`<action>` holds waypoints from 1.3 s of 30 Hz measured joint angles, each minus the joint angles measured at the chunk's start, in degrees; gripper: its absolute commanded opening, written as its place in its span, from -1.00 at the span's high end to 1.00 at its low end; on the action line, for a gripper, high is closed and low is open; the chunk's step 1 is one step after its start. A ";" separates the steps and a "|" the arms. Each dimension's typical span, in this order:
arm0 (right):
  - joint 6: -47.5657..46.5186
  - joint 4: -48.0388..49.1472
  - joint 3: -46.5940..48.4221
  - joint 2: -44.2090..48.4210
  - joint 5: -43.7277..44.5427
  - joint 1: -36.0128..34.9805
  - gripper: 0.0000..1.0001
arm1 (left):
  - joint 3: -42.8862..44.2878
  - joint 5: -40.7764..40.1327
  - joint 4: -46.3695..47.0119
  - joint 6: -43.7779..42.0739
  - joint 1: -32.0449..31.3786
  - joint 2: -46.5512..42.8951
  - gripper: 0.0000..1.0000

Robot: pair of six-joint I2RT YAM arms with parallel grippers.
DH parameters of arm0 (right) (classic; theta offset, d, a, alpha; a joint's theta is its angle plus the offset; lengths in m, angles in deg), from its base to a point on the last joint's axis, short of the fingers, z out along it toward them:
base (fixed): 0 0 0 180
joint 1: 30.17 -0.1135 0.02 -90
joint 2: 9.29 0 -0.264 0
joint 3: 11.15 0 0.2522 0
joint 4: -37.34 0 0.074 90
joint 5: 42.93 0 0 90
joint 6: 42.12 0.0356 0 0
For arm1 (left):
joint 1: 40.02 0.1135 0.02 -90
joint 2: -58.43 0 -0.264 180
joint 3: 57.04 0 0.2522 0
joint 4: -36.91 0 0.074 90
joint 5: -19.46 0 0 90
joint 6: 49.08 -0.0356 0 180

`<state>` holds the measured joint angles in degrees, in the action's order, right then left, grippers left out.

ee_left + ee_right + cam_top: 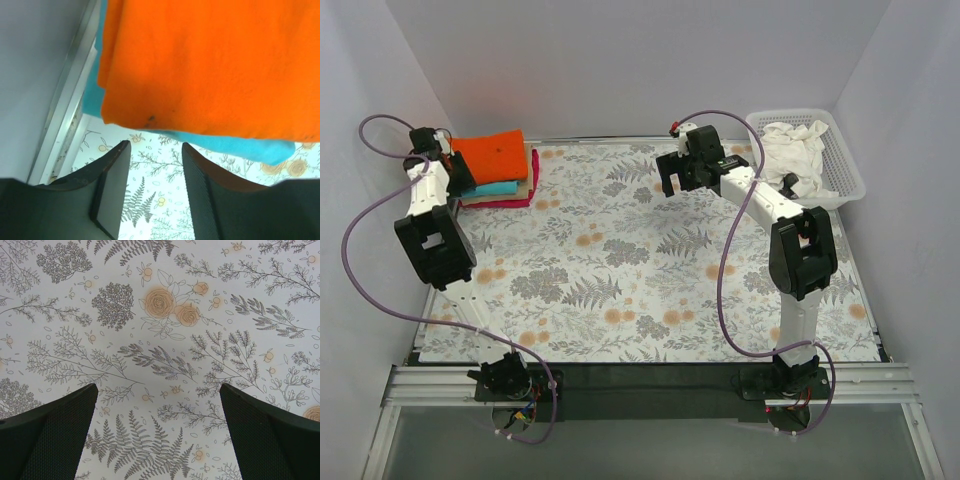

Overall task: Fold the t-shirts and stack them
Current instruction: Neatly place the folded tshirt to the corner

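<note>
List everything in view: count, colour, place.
orange t-shirt: one, bright orange, folded, top of the stack at the far left
teal t-shirt: one, teal, folded, under the orange one
crimson t-shirt: one, crimson, bottom of that stack
white t-shirt: one, white, crumpled in the basket
basket: one, white plastic lattice, far right corner
floral cloth: one, grey with orange blossoms, spread over the table
cables: two, purple, one looped along each arm
left arm: one, white and black, reaching to the stack
right arm: one, white and black, reaching to the far middle
left hand: one, black, open, empty, beside the stack
right hand: one, black, open, empty, above the floral cloth
</note>
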<state>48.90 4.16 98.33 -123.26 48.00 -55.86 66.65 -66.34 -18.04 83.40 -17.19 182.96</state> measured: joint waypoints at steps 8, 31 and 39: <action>0.00 0.20 -0.50 0.07 -0.04 0.00 -0.97 | 8.90 -1.90 1.20 1.22 0.20 1.22 0.34; -2.34 0.26 -2.54 0.26 0.00 0.00 -0.97 | 9.92 1.68 -0.79 -1.73 1.73 5.18 0.13; -2.49 0.26 -2.71 0.26 0.00 0.00 -0.97 | 8.28 -0.79 -0.42 -2.38 1.73 5.18 0.35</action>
<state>46.41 4.42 95.62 -123.00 48.00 -55.86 74.93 -67.12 -18.45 81.02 -15.47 188.14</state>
